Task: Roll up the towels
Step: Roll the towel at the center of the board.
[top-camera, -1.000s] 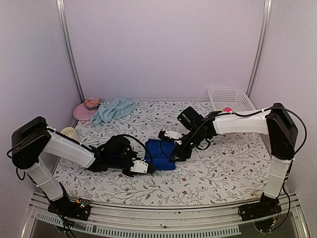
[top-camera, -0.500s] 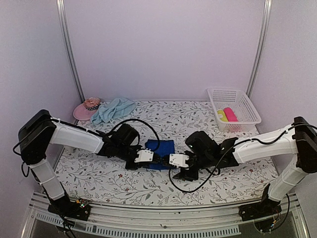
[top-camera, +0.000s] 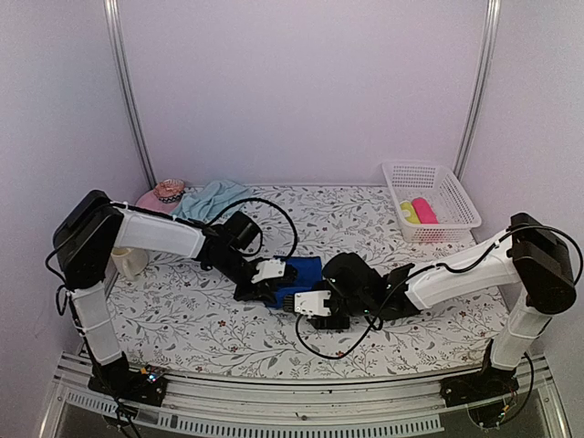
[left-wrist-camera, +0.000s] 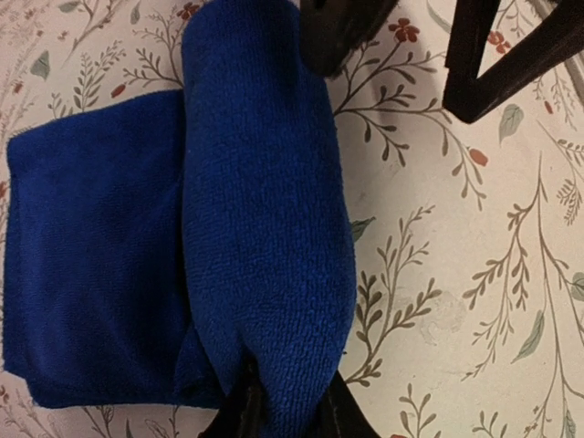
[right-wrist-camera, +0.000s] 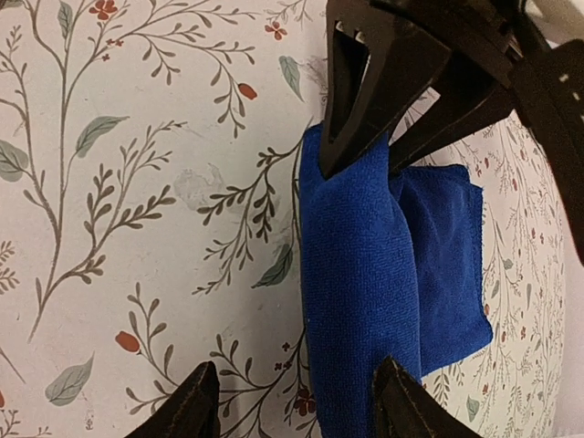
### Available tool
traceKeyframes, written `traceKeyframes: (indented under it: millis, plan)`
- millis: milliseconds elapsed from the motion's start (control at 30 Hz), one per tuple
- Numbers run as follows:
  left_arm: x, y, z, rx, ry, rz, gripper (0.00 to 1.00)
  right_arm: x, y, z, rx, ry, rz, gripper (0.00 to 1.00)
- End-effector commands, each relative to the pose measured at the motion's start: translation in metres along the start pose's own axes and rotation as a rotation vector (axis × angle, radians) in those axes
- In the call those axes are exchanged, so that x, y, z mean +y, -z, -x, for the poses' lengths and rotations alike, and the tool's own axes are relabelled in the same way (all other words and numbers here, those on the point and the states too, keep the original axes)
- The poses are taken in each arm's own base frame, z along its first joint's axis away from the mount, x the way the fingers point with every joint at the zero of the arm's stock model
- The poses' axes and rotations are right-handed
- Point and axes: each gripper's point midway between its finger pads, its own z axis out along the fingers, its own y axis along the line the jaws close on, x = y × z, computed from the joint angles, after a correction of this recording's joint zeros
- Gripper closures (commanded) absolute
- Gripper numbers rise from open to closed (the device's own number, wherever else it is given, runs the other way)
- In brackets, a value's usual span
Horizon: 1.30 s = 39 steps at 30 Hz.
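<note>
Nearest to the arm bases, low over the flowered table cover (top-camera: 182, 319): the right gripper (top-camera: 308, 305), stretched in from the right side. Jaws standing apart. In the right wrist view, one of its fingers (right-wrist-camera: 187, 411) over bare cover beside the roll, the other at the edge of the roll. Cannot tell whether that one touches the cloth.

Just behind it, about the middle of the table: the royal blue towel (top-camera: 301, 271). Only partly rolled, with a thick rolled part (left-wrist-camera: 265, 210) along one side and a flat part (left-wrist-camera: 91, 255) joined to it on the other. Lying on the cover, not lifted, as far as can be seen.

At the far end of the rolled part: the left gripper (top-camera: 267, 279), stretched in from the left. Jaws drawn close together and clamped on that end, with the cloth pinched narrow between the fingers (left-wrist-camera: 239, 415). Both grippers facing each other along the roll, near but apart.

Farther to the left, beside the left arm: a cream cup (top-camera: 128, 262), partly hidden.

Farther back on the right: a white basket (top-camera: 424, 175), with a yellow roll (top-camera: 408, 213) and a pink roll (top-camera: 423, 210) side by side inside.

Farthest, in the back left corner: the pale aqua towel (top-camera: 212, 197), loose and crumpled, not rolled. Touching it on the left, a pink plate (top-camera: 157, 199) with a patterned bowl.
</note>
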Motion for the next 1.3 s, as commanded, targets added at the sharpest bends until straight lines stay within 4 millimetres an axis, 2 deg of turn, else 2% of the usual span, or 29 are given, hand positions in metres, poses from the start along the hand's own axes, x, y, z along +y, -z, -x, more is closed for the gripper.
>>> traceKeyframes:
  millis: [0,200,267,367,800,867,933,1000,1133,1267]
  plan:
    - [-0.008,-0.005,-0.025,0.064,0.103,-0.094,0.8,-0.015,-0.01,0.011,0.0,0.051,-0.065,0.41]
    - [-0.005,-0.005,-0.026,0.072,0.114,-0.112,0.79,-0.021,-0.023,0.012,0.029,0.074,-0.095,0.4]
    - [-0.008,-0.013,-0.034,0.088,0.128,-0.136,0.79,-0.022,-0.03,0.009,0.049,0.086,-0.102,0.4]
    - [-0.007,-0.014,-0.033,0.086,0.133,-0.146,0.77,-0.022,-0.038,0.003,0.082,0.102,-0.108,0.41]
    - [-0.003,-0.008,-0.03,0.059,0.14,-0.146,0.71,-0.019,-0.052,-0.015,0.18,0.08,-0.098,0.56]
    - [-0.002,-0.006,-0.029,0.053,0.135,-0.135,0.66,-0.017,-0.055,-0.017,0.194,0.073,-0.089,0.59]
    - [0.002,0.004,-0.022,0.031,0.119,-0.1,0.62,-0.016,-0.056,-0.019,0.204,0.06,-0.077,0.65]
    - [0.006,0.01,-0.019,0.015,0.113,-0.076,0.53,-0.015,-0.058,-0.02,0.211,0.038,-0.063,0.68]
    - [0.014,0.022,-0.016,-0.008,0.107,-0.015,0.32,-0.012,-0.058,-0.02,0.209,-0.003,-0.026,0.67]
    - [0.026,0.041,-0.015,-0.048,0.101,0.096,0.2,-0.005,-0.055,-0.018,0.209,-0.053,0.04,0.66]
